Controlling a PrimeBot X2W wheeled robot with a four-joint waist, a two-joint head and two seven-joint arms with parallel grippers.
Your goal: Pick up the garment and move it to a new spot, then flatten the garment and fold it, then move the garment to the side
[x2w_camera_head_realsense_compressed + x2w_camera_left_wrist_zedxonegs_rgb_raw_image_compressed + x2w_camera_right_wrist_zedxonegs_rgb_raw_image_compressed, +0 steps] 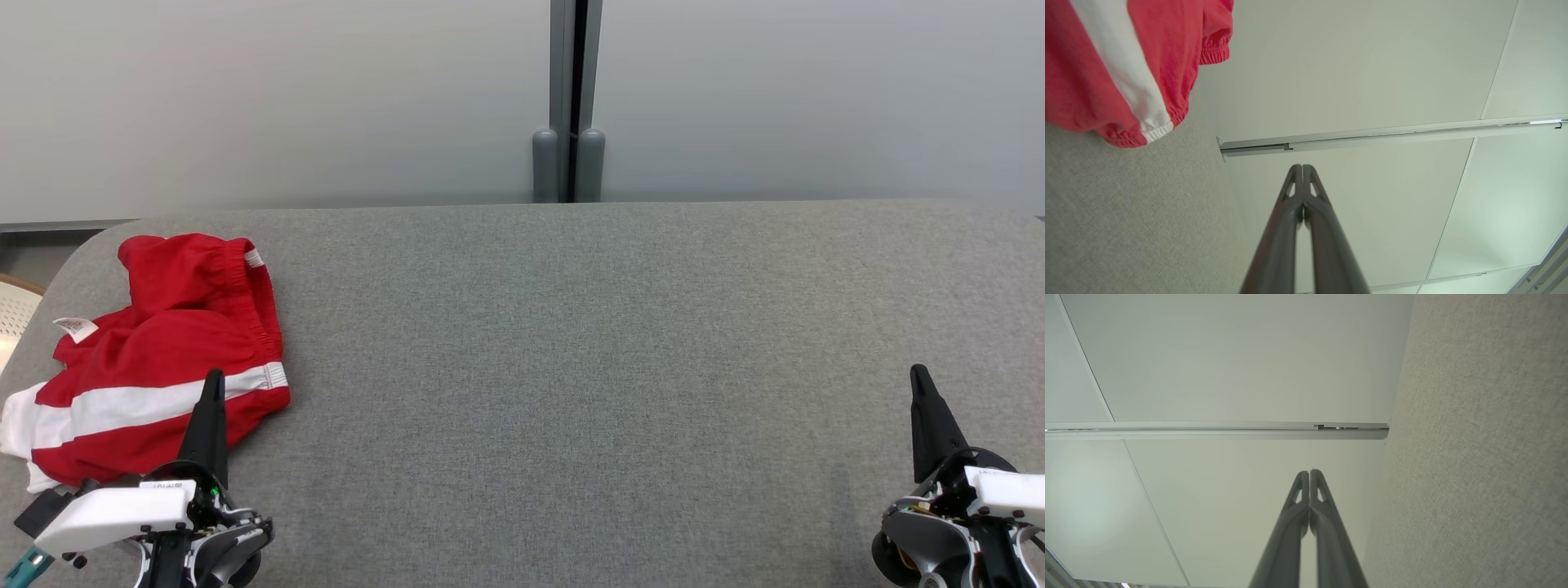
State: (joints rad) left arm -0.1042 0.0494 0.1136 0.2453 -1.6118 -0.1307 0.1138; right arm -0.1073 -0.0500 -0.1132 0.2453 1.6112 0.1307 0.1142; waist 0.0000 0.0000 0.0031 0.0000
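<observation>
Two sets of fingers are sitting pinched together and empty at the near edge: left gripper (214, 382), right gripper (920, 376). Farther left, the red shorts (171, 351) are lying crumpled on the table (571, 367); everything is looking still to do.

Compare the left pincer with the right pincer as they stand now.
1. Position: the left pincer sits at the lower left of the head view, the right pincer at the lower right.
2. Neighbours: the left pincer is next to the red and white garment; the right pincer stands over bare grey table, far from the garment.
Shared: both are shut, hold nothing, and point toward the far wall.
</observation>
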